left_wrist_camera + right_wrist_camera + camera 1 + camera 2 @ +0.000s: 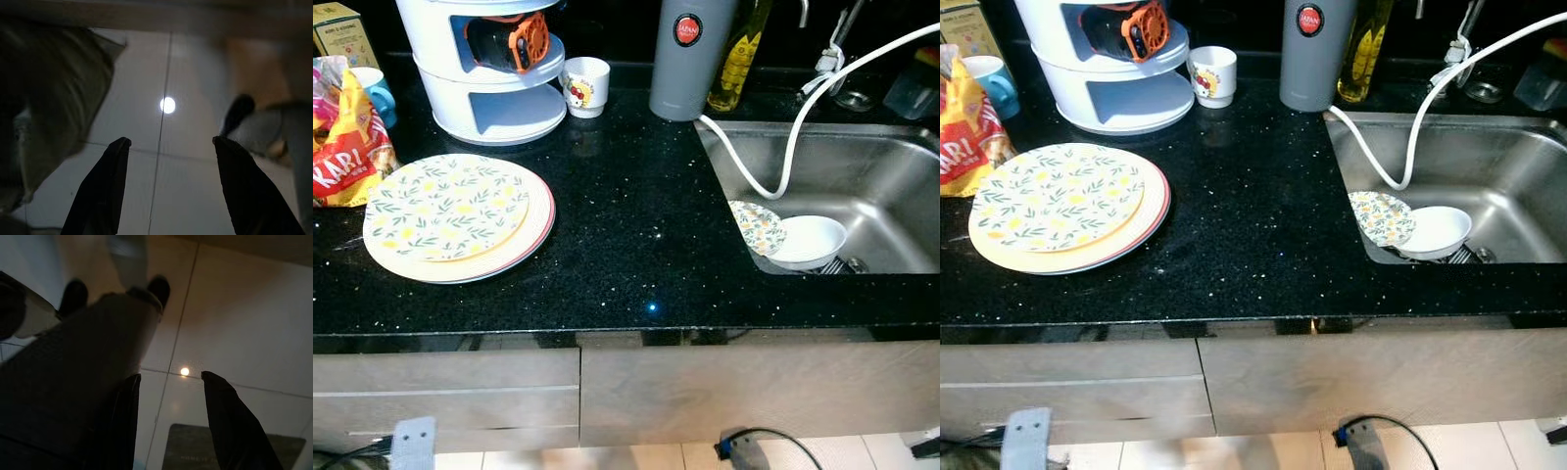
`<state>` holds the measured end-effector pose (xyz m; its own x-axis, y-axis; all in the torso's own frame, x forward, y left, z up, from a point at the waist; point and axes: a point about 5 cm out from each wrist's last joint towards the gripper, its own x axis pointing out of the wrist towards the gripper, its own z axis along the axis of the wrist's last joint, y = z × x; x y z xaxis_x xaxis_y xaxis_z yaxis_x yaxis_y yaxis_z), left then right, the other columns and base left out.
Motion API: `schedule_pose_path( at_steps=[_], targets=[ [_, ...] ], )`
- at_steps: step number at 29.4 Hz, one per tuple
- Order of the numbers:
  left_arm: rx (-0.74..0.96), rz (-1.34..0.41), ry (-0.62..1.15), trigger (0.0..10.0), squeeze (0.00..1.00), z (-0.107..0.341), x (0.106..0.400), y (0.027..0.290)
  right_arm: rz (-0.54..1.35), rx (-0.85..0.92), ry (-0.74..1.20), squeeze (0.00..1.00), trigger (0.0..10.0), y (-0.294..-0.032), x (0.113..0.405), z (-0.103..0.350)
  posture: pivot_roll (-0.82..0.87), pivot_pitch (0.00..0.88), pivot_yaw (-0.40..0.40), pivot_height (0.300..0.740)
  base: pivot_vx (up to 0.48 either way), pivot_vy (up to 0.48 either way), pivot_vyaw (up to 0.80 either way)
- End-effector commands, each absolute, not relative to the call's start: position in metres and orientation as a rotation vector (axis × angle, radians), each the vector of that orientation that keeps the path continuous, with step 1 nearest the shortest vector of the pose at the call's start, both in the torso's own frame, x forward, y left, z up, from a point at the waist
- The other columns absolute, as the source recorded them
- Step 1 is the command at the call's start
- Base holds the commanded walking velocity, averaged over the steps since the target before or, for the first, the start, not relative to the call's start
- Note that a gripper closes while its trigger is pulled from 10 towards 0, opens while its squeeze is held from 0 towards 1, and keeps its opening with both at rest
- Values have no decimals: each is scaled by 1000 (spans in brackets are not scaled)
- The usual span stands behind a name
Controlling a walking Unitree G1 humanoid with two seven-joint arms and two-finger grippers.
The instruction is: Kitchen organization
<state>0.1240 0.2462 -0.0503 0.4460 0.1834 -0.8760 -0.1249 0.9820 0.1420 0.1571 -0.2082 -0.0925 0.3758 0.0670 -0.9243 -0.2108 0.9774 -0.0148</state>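
Centrally on the black table (636,225), toward its left side, lies a stack of plates (458,217): a floral plate on top of a larger plate with a red rim. Both lie flat. To the left of the stack, touching or nearly touching it, is a red-and-yellow snack bag (342,137). A blue cup (378,93) stands behind the bag, and a box (340,31) sits at the far left corner.

Behind the plates stands a white tiered rack (489,69) with an orange-and-black device (509,39) on its upper tier. Just right of the rack is a white mug (584,85) with a printed figure. Further right, a grey flask (688,59) stands upright beside a yellow bottle (740,59).

At the right, the steel sink (891,166) holds a small floral plate (757,227), tilted against its left wall, and a white bowl (808,241) just beside it. A white hose (793,137) loops down into the sink.

Below the table edge are wooden drawer fronts (450,392).

Both arms hang low over a tiled floor (186,171). The left gripper (171,142) has its jaws spread apart, holding nothing. The right gripper (171,376) likewise has its jaws apart and empty. A dark mat (195,445) lies on the floor beneath the right gripper.
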Motion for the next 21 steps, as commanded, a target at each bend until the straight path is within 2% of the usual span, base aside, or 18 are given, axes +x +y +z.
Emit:
schedule_pose_path(
  at_steps=[1,3,8,10,13,14,16,17,18,19,21],
  targets=[
    [70,105,1127,10000,0,-46,122,242,181,-133,1196,0,10000,-209,151,-95,182,69,-46,740,0,0,0],
    [74,75,1134,10000,0,-44,122,240,181,-134,1196,0,10000,-209,151,-95,182,69,-46,740,0,0,0],
    [168,-319,1174,10000,0,-5,121,223,174,-126,1203,0,10000,-213,148,-95,174,72,-41,740,0,0,0],
    [181,-361,1176,10000,0,0,122,222,173,-125,1205,0,10000,-214,147,-95,173,72,-40,740,0,0,0],
    [219,-561,1165,10000,0,18,119,220,171,-126,1215,0,10000,-215,144,-96,169,75,-37,740,0,0,0],
    [244,-641,1128,10000,0,28,120,217,169,-126,1216,0,10000,-216,144,-96,169,77,-34,740,0,0,0],
    [244,-641,1128,10000,0,28,120,217,169,-126,1216,0,10000,-216,144,-96,169,77,-34,740,0,0,0],
    [251,-698,1113,10000,0,36,120,215,168,-125,1216,0,10000,-216,144,-96,169,78,-34,740,0,0,0],
    [288,-854,1056,10000,0,55,121,207,165,-123,1214,0,10000,-217,144,-96,165,76,-32,740,0,0,0],
    [288,-854,1056,10000,0,55,121,207,165,-123,1214,0,10000,-217,144,-96,165,76,-32,740,0,0,0],
    [302,-1009,1007,10000,0,72,119,199,162,-121,1210,0,10000,-217,146,-95,163,75,-33,740,0,0,0]
  ],
)
